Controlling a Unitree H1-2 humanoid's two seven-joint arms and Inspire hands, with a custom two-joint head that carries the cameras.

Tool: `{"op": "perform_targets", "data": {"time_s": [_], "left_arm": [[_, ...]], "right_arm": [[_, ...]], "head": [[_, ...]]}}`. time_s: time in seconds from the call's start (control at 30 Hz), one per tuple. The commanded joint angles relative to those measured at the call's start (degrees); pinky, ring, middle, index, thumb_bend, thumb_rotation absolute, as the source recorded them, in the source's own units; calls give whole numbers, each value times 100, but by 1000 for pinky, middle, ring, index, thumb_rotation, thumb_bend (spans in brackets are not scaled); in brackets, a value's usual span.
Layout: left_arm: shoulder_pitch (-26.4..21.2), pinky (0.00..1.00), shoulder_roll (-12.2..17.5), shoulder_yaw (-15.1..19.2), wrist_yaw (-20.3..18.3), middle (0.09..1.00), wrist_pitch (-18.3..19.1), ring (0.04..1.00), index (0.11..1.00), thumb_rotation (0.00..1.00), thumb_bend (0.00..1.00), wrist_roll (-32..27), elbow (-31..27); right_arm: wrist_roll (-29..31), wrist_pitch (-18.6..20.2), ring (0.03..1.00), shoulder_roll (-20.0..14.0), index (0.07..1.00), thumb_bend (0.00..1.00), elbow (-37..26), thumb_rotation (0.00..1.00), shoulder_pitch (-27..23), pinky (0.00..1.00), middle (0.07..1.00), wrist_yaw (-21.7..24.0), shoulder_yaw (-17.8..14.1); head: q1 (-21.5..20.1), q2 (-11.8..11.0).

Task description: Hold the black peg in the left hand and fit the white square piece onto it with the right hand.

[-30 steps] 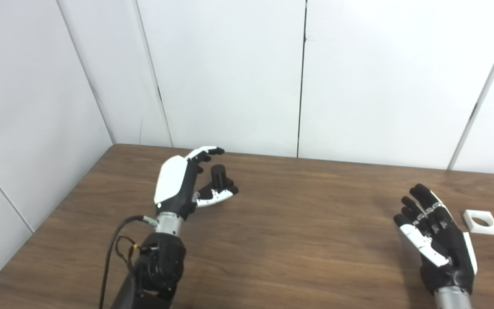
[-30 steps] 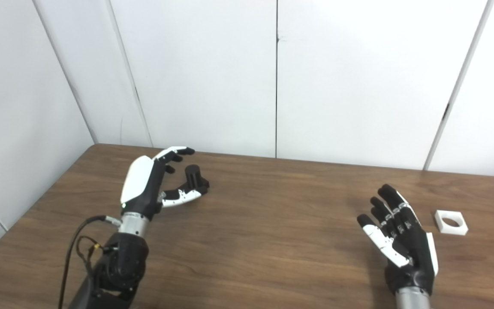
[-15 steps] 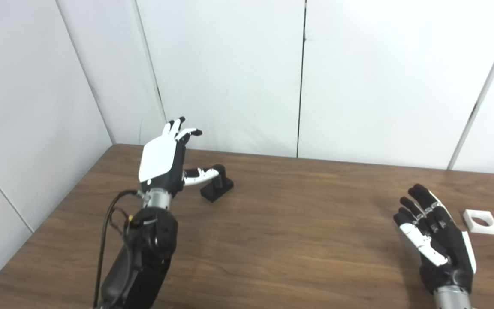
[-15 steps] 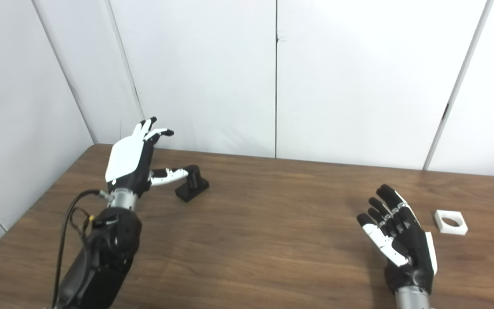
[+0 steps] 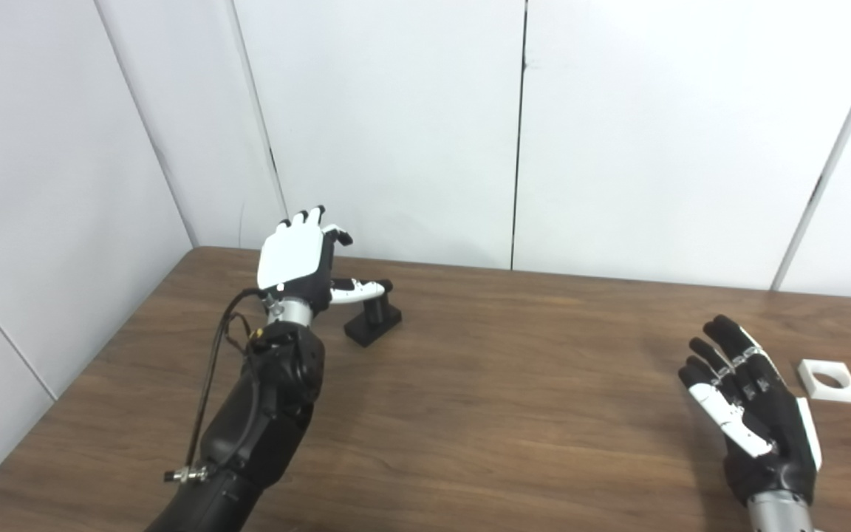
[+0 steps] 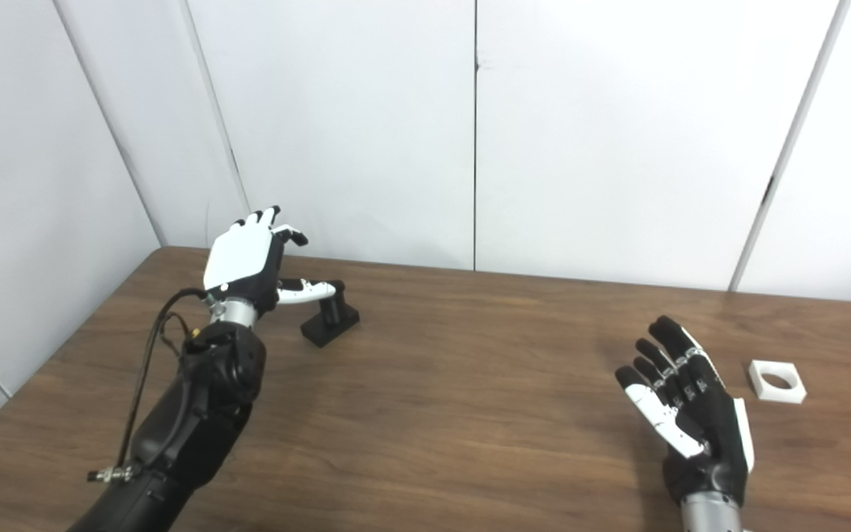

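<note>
The left hand (image 5: 298,258) is raised above the brown wooden bench (image 5: 484,414), its white back toward the camera, fingers (image 5: 309,216) spread upward and released, holding nothing; its thumb reaches sideways over the black peg on a square black base (image 5: 374,322). Whether the thumb touches the peg cannot be told. The right hand (image 5: 750,414) hovers palm-up, fingers apart and empty, near the white square piece with a round hole (image 5: 829,381).

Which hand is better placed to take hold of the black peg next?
Left. The left hand is open right beside the black peg, thumb over its top. The right hand waits open across the table, near the white square piece.
</note>
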Motion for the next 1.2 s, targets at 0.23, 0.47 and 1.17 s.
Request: {"op": "perform_targets", "data": {"time_s": [0.23,0.47,1.17], "left_arm": [[-475,1000,-93,-127,301,1000,82,1000,674,540,968,34,570],[-532,1000,-170,-211,592,1000,-56,1000,676,516,960,-76,1229],[-558,1000,-70,-525,1405,929,-565,999,536,171,680,-614,2409]], "right_arm": [[-90,-70,811,-18,795,631,-156,159,-51,798,842,-22,-4],[-51,-18,816,-20,798,628,-188,154,-53,812,850,-16,-28],[-73,179,813,-110,798,633,-435,161,61,839,854,-21,-44]], "head": [[-38,23],[-71,56],[-85,182]]}}
